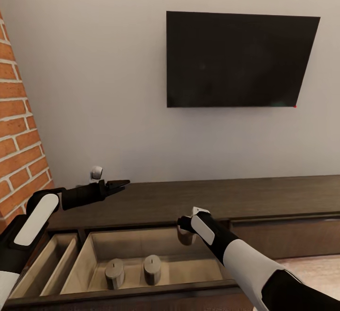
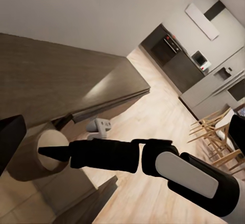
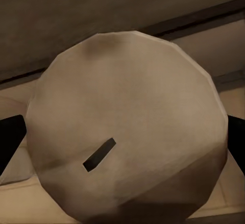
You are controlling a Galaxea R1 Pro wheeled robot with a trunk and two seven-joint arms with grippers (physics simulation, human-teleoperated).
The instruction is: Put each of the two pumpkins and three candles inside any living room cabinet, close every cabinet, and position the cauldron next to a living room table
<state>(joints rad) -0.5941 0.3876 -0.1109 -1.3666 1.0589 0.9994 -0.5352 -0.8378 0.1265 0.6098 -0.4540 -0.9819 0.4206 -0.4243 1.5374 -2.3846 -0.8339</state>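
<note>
My right gripper (image 1: pixel 185 226) hangs over the open drawer (image 1: pixel 141 249) of the low dark cabinet (image 1: pixel 264 197), jaws closed on the third candle (image 3: pixel 127 142). In the right wrist view its broad beige top with the dark wick fills the space between my two black fingers (image 3: pixel 10 142), so the grip looks firm on both sides. I hold it above the drawer's rear right part, presumably so it can go down beside the others without knocking them. Two candles (image 1: pixel 114 272) already stand upright on the drawer floor, near each other towards the front. My left gripper (image 1: pixel 122 185) is raised over the cabinet top, clear of the drawer and out of the way; its jaws look wide open with nothing between them. A narrower compartment (image 1: pixel 42 266) lies open to the left. I judge the next step is lowering and releasing, then pushing the drawer shut. Pumpkins and cauldron I cannot place from here.
</note>
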